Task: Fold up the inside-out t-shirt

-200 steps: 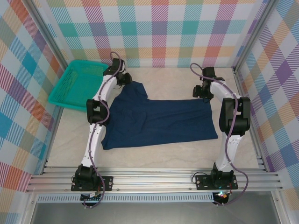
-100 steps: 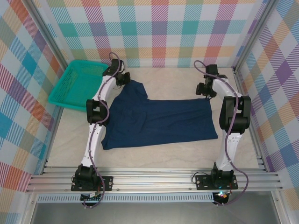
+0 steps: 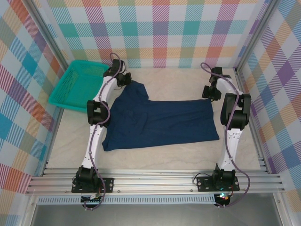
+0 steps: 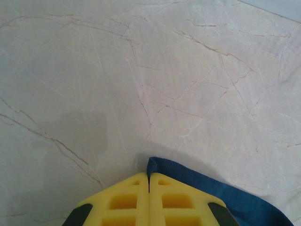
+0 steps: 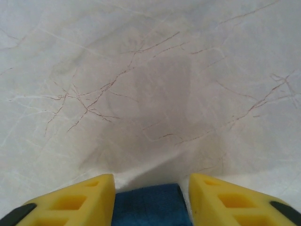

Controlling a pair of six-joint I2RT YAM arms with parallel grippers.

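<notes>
The inside-out t-shirt (image 3: 160, 122) lies spread flat on the table, dark navy, with one sleeve reaching toward the far left. At that sleeve's far corner my left gripper (image 3: 126, 81) is low on the table. In the left wrist view its yellow fingers (image 4: 127, 200) are pressed together on the blue cloth's edge (image 4: 211, 188), so my left gripper (image 4: 149, 176) is shut on it. My right gripper (image 3: 210, 92) is at the shirt's far right corner. There my right gripper (image 5: 150, 181) stands open, with a corner of the blue cloth (image 5: 146, 205) between its yellow fingers (image 5: 84, 200).
A teal mesh basket (image 3: 77, 84) sits at the far left, just beyond the left arm. Checked walls close in the table at the back and both sides. Pale marbled table surface (image 4: 150, 70) stretches beyond both grippers.
The right gripper has shifted right to the shirt's far right corner and its jaws have narrowed. The left gripper has shut on the sleeve edge.
</notes>
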